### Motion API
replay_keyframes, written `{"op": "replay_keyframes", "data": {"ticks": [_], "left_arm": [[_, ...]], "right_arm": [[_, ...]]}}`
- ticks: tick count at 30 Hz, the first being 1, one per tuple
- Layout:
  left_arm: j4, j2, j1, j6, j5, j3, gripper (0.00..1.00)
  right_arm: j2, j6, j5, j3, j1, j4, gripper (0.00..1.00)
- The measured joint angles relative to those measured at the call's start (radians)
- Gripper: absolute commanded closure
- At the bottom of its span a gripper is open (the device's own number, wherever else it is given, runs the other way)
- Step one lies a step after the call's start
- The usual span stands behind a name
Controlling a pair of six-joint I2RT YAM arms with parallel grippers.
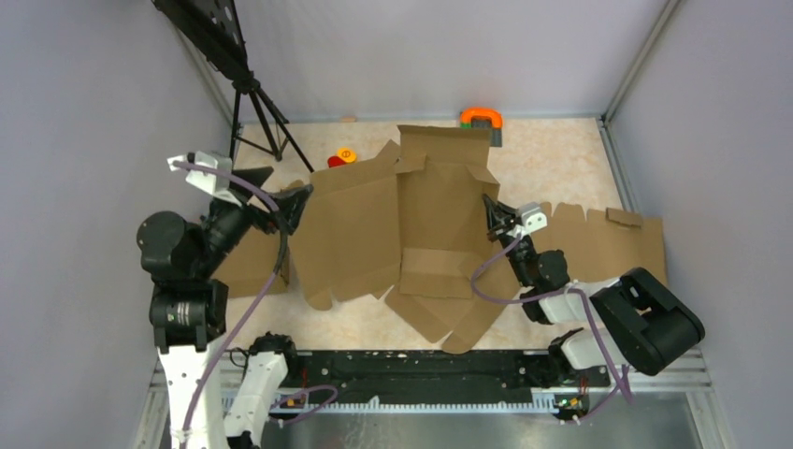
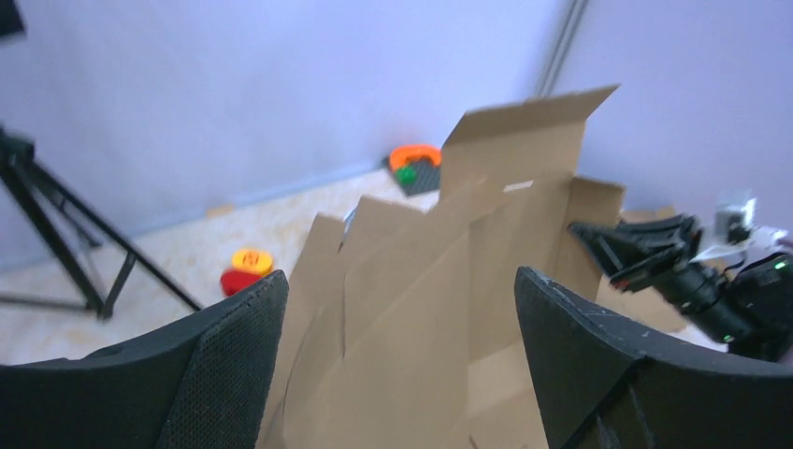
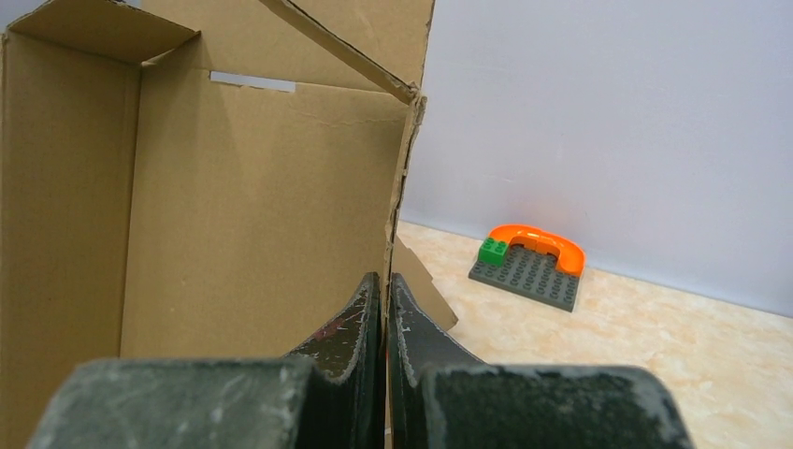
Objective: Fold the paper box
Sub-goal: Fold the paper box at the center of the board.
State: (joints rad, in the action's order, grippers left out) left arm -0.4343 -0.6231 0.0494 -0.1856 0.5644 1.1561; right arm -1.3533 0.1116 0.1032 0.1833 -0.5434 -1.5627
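Right pincer (image 3: 383, 281) clenched beside brown corrugated cardboard paper box (image 1: 355, 234); left pincer (image 2: 397, 281) released; walls half-raised, flaps unfolded.

Raised paper box (image 2: 421, 309) before left fingers (image 2: 224, 374)

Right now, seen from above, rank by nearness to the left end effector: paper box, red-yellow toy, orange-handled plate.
1. paper box, right beside the left end effector.
2. red-yellow toy, just behind it.
3. orange-handled plate, by the back wall.
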Motion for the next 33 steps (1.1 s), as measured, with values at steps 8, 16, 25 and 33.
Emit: {"op": "replay_keyframes", "data": {"ticks": [8, 16, 25, 33], "left_arm": [[0.251, -0.301, -0.138, -0.204, 0.158, 0.196, 0.17], [0.425, -0.592, -0.323, -0.330, 0.200, 0.253, 0.01], [0.537, -0.629, -0.268, -0.494, 0.124, 0.315, 0.03], [0.220, -0.877, -0.289, -0.506, 0.092, 0.689, 0.22]], "right_arm": [[0.000, 0.009, -0.022, 0.000, 0.000, 0.000, 1.00], [0.014, 0.017, -0.056, 0.001, 0.000, 0.000, 1.00], [0.023, 0.028, -0.094, 0.002, 0.000, 0.000, 1.00], [0.023, 0.028, -0.124, 0.002, 0.000, 0.000, 1.00]]}}
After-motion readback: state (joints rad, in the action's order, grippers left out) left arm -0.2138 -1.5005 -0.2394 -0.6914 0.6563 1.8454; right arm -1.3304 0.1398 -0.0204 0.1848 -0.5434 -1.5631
